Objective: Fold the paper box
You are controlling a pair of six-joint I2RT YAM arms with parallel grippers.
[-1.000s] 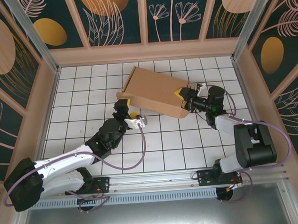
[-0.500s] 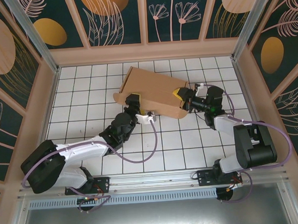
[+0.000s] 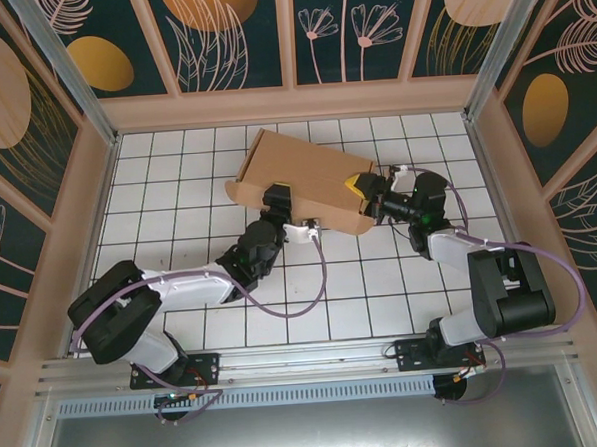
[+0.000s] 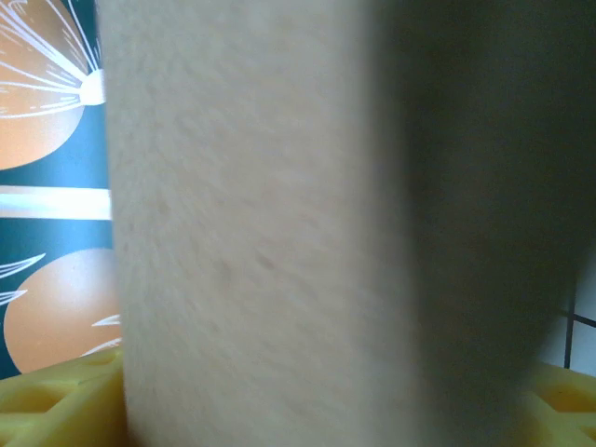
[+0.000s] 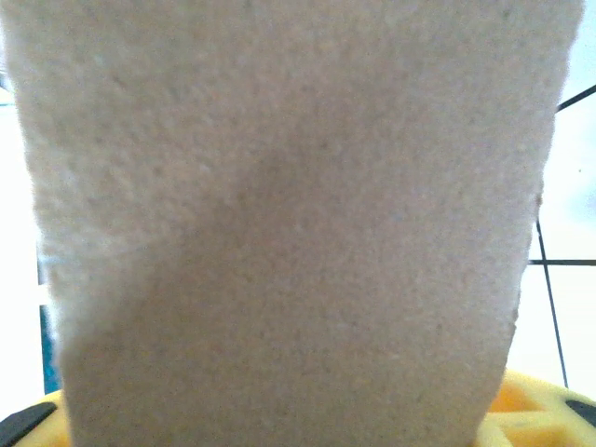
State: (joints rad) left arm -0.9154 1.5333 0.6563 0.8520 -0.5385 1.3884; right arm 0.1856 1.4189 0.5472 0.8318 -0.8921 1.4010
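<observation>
Box [image 3: 311, 178]: brown, part-formed, held askew above the tiled floor [image 3: 176, 180], caught between the two tools. The left gripper [image 3: 275, 197] is up against its near long wall, towards the left end. The right gripper [image 3: 360, 187] is at its right end, with one yellow finger lying over the end wall.

Tool state.
- Left: jaws spread wide, nothing clasped. From its wrist, a cardboard panel fills the space ahead of the yellow fingers [image 4: 47, 410].
- Right: jaws part-way apart with cardboard across them. That view is a close blur, so I cannot tell whether it grips the end wall or only bears on it.

Risks, as I judge them:
- The box is off the floor. A push from the left gripper could shift the box, or swing it about the right gripper, rather than turn the wall on its crease.
- If the right hold is only a press, the end could slip out and the raised sides flop open.
- A push off the crease could buckle the panel.
- The open left jaws may catch the wall's top edge and drag it.

Surroundings.
- The left arm's purple cable [image 3: 324, 267] loops behind its gripper, apart from the box.
- The back wall [image 3: 292, 104] stands beyond the box, near its far corner. There is little room if the box is shoved away from the tools.
</observation>
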